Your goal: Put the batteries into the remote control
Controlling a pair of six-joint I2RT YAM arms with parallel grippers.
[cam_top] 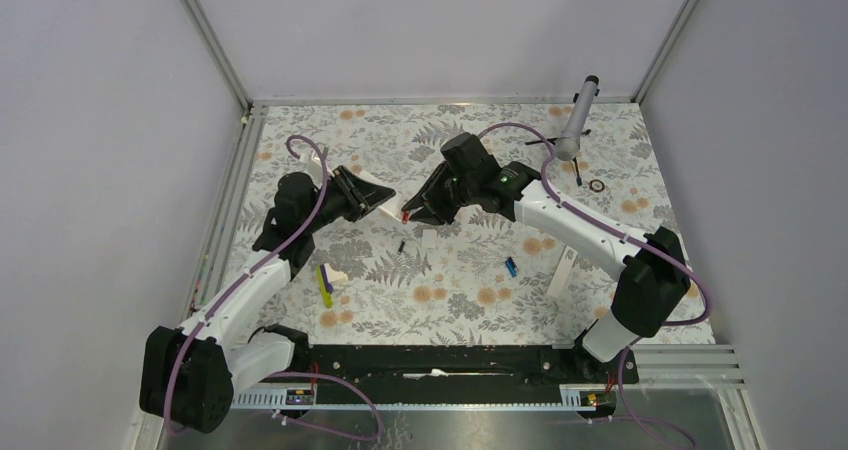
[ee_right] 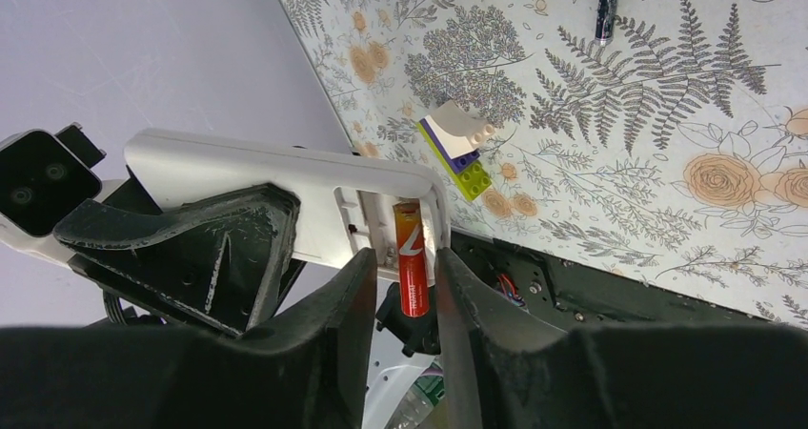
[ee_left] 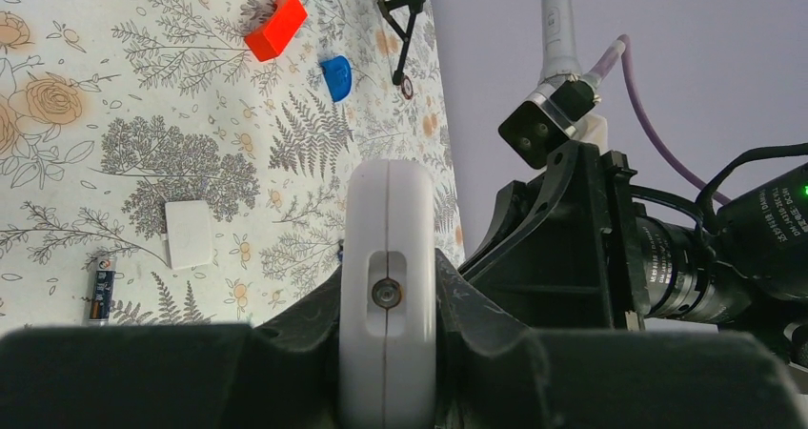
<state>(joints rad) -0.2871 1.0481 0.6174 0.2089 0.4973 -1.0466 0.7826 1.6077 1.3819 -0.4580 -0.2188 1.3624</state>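
My left gripper (cam_top: 372,202) is shut on the light-grey remote control (cam_top: 383,201) and holds it off the table. In the left wrist view the remote (ee_left: 389,257) shows end-on between the fingers. My right gripper (cam_top: 410,213) faces it, opening around a red battery (ee_right: 412,262). The battery's upper end sits in the open battery compartment of the remote (ee_right: 286,186), and its lower end sticks out between my right gripper's (ee_right: 400,257) fingers. A second, dark battery (cam_top: 401,245) lies on the table below the grippers. It also shows in the left wrist view (ee_left: 102,294) and the right wrist view (ee_right: 606,5).
A small white cover plate (cam_top: 429,237) lies beside the dark battery. A yellow-and-purple brick stack (cam_top: 325,285) lies front left, a small blue piece (cam_top: 510,266) and a slim white bar (cam_top: 562,273) front right. A tripod with a grey tube (cam_top: 576,125) stands back right. A red block (ee_left: 275,27) and blue cap (ee_left: 335,76) lie further off.
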